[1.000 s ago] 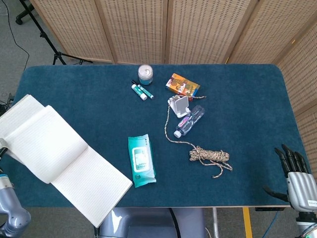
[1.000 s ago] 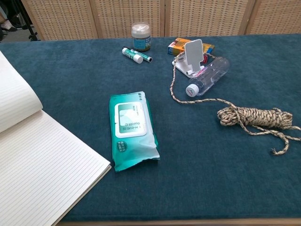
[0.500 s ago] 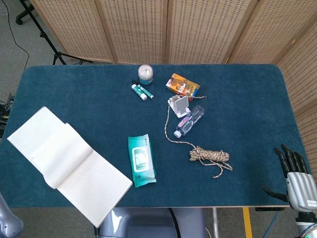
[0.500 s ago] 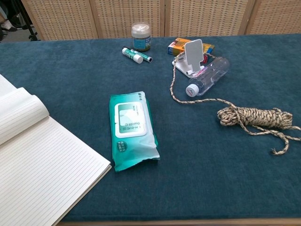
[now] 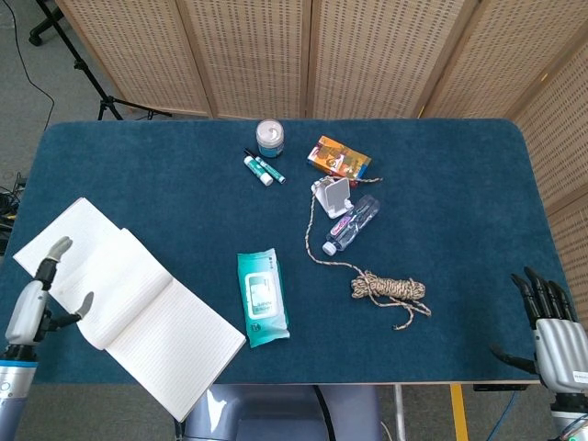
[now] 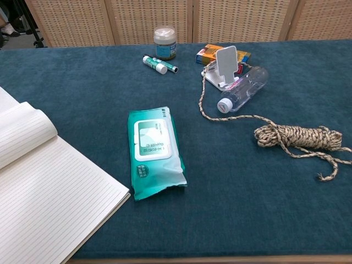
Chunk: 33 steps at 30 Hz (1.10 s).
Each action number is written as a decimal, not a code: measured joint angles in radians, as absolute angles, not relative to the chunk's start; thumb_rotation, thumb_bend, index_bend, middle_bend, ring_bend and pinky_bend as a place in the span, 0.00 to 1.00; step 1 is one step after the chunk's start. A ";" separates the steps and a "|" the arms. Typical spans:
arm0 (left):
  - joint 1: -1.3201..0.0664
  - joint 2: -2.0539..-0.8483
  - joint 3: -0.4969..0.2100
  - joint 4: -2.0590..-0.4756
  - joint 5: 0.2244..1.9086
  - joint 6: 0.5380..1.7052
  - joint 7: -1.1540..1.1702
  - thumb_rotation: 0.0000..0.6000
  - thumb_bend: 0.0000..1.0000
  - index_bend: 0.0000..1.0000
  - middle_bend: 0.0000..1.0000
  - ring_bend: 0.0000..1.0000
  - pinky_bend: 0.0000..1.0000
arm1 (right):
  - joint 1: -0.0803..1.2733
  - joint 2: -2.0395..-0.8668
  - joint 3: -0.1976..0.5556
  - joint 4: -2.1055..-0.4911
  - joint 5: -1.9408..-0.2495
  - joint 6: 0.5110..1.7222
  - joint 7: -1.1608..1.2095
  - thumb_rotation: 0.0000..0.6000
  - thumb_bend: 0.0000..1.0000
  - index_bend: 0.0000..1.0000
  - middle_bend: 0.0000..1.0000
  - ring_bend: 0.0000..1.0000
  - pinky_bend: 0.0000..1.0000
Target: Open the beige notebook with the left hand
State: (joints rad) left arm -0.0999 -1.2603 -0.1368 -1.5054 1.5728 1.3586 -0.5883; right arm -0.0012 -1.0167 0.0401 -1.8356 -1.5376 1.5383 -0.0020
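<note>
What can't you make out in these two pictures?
- Notebook: chest view crops its left and bottom; beige cover hidden under the open pages.
- Left robot hand: absent from chest view; head view's edge crops its arm.
- Right robot hand: cropped at head view's corner.
- Wet wipes pack print: too small.

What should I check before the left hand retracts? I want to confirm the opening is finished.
1. Notebook lies open, lined pages up: ok.
2. Left hand holds nothing, fingers apart over the notebook's left edge: ok.
3. Left hand clear of the page: cannot tell.
4. Wet wipes pack apart from the notebook: ok.
5. Right hand open at the table's right corner, away from the rope: ok.
</note>
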 measured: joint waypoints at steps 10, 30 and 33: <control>-0.184 -1.287 0.010 -1.523 1.681 1.226 -0.423 1.00 0.42 0.00 0.00 0.00 0.00 | 0.000 -1.014 0.040 -1.836 -1.537 1.536 0.003 1.00 0.00 0.00 0.00 0.00 0.00; -0.267 -1.353 0.097 -1.451 1.666 1.131 -0.543 1.00 0.45 0.00 0.00 0.00 0.00 | 0.000 -1.011 0.041 -1.835 -1.535 1.535 0.008 1.00 0.00 0.00 0.00 0.00 0.00; -0.274 -1.354 0.095 -1.419 1.638 1.120 -0.581 1.00 0.45 0.00 0.00 0.00 0.00 | 0.000 -1.012 0.040 -1.836 -1.537 1.535 0.004 1.00 0.00 0.00 0.00 0.00 0.00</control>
